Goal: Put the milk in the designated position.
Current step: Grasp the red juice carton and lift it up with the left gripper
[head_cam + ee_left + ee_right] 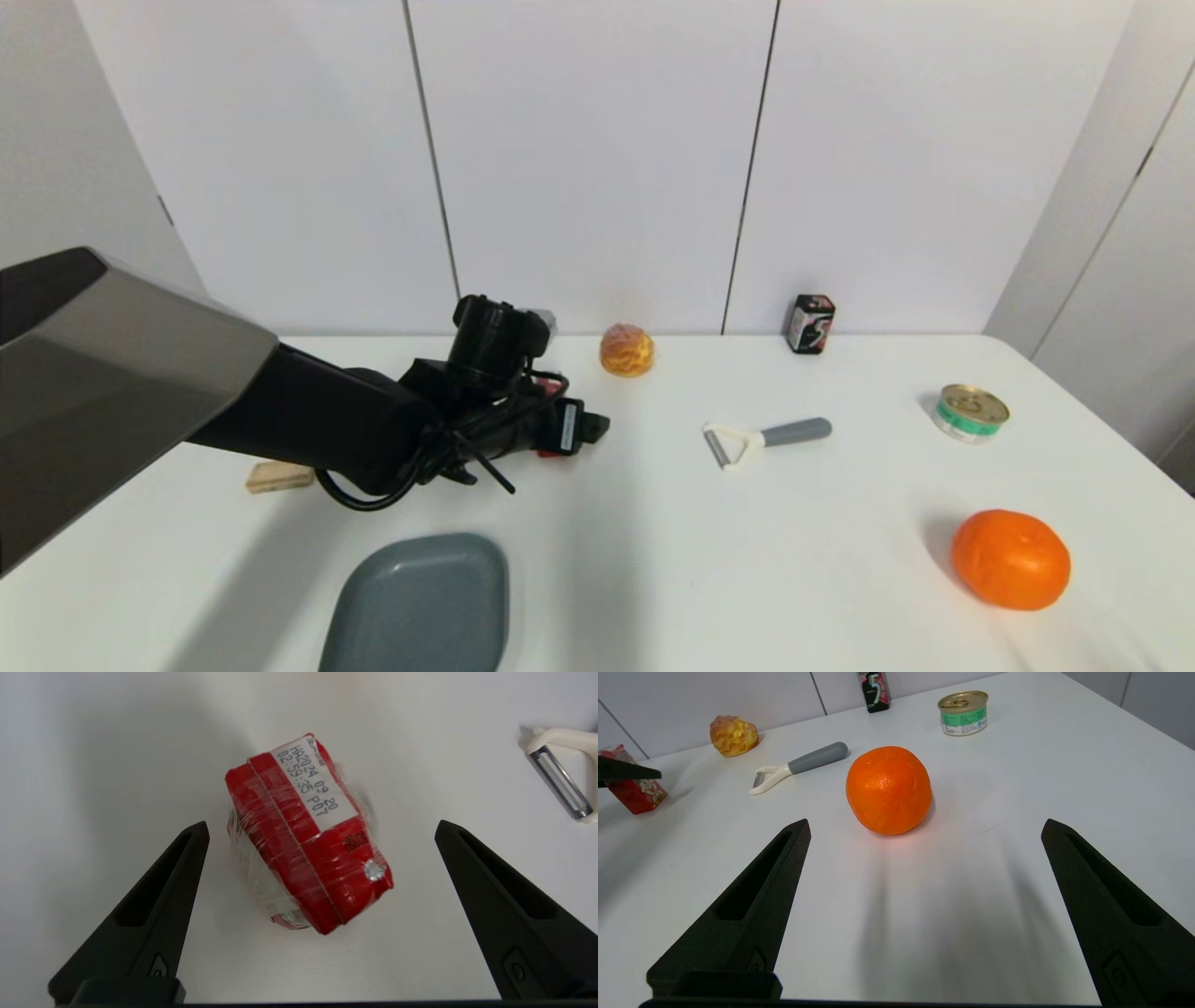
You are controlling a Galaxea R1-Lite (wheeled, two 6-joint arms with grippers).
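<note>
- Left wrist view: the left tool (320, 830) is hanging over the milk (306, 833), fingers spread wide and released, one on each side of the carton, neither touching it.
- The milk is standing on the white desk (117, 742), a peeler (563, 772) lying off beyond one finger.
- The right tool (924, 828) is sitting released too, an orange (889, 789) just ahead of its fingers.
</note>
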